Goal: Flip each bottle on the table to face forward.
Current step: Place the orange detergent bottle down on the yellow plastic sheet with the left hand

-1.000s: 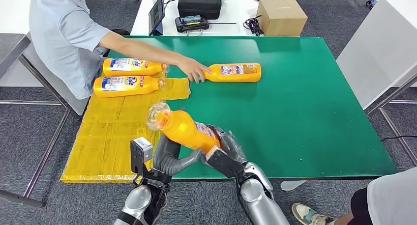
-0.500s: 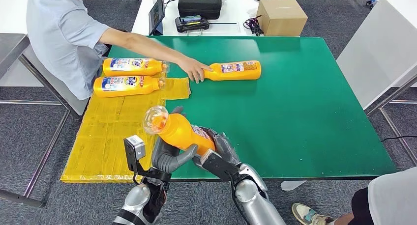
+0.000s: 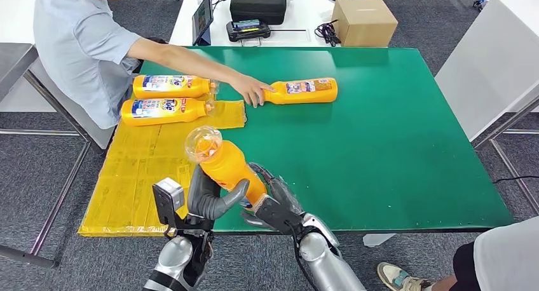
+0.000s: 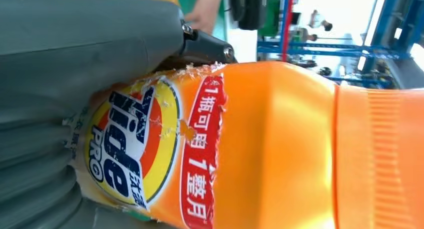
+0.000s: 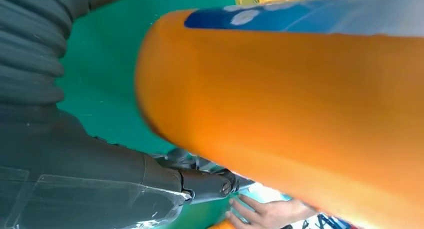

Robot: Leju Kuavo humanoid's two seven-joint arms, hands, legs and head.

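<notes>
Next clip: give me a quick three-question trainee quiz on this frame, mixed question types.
1. True or false: the held bottle rests flat on the green table.
2. How many orange bottles lie by the yellow mat? A) one B) two C) four
3. What touches the far bottle?

Key:
1. False; the left hand and right hand hold it raised and tilted.
2. B.
3. A person's hand, at its cap end.
</notes>
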